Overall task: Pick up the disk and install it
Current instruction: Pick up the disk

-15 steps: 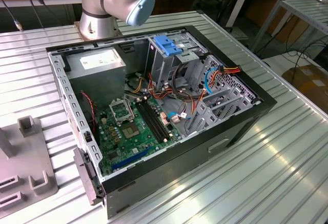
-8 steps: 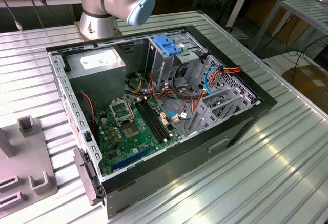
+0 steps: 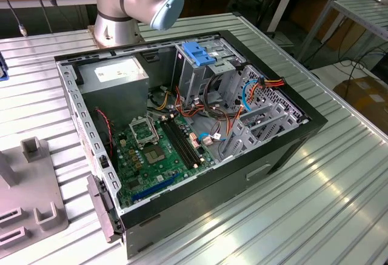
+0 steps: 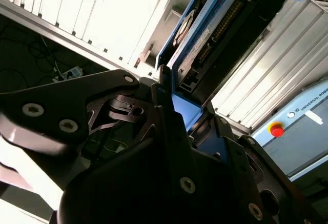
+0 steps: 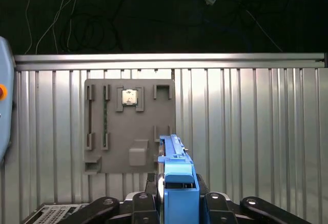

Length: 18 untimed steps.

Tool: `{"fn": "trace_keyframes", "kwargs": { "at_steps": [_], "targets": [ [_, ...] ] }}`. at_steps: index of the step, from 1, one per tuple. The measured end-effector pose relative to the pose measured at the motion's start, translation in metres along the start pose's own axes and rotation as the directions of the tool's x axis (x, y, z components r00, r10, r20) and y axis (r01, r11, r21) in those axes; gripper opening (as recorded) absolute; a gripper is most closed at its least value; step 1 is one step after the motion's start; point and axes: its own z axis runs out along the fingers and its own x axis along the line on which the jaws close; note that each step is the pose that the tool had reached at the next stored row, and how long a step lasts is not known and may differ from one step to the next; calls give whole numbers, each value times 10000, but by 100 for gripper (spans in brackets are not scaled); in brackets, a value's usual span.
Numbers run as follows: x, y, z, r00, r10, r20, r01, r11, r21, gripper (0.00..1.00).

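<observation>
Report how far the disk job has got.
Done: the pickup. The pincer is shut on the disk, which it holds on edge, apparently over the ribbed table near the grey fixture plate. Left: installing it in the open computer case.

My arm (image 3: 136,1) stands at the far side, toward the exterior view's left. My gripper (image 5: 177,206) presses its black fingers (image 5: 215,206) against both sides of the disk (image 5: 177,180), gripping it edge-up.

You're seeing the gripper (image 5: 178,197) clamping the disk (image 5: 177,170) edge-on, hovering over the ribbed metal table (image 5: 251,131) near a grey fixture plate (image 5: 128,131).
</observation>
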Motion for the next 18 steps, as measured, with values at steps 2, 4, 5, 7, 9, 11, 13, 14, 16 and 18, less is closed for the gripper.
{"fn": "trace_keyframes", "kwargs": {
  "at_steps": [2, 4, 5, 7, 9, 11, 13, 14, 16, 18],
  "targets": [
    [-1, -51, -1, 10000, 0, 0, 0, 10000, 0, 37],
    [-2, -106, -1, 10000, 0, 0, 0, 10000, 0, 37],
    [-3, -130, -2, 10000, 0, 0, 0, 10000, 0, 37],
    [-4, -180, -3, 10000, -1, 0, 1, 10000, 0, 37],
    [-5, -223, -3, 10000, 0, 0, 0, 10000, 0, 37],
    [-6, -262, -4, 10000, 0, 0, 0, 10000, 1, 37],
    [-7, -298, -5, 10000, 0, 0, 0, 10000, 0, 37],
    [-7, -321, -5, 10000, 0, 0, 0, 10000, 0, 37],
    [-8, -361, -6, 10000, 0, 0, 0, 10000, -1, 37],
    [-10, -430, -7, 10000, 0, 0, 0, 10000, 0, 37]
  ]
}}
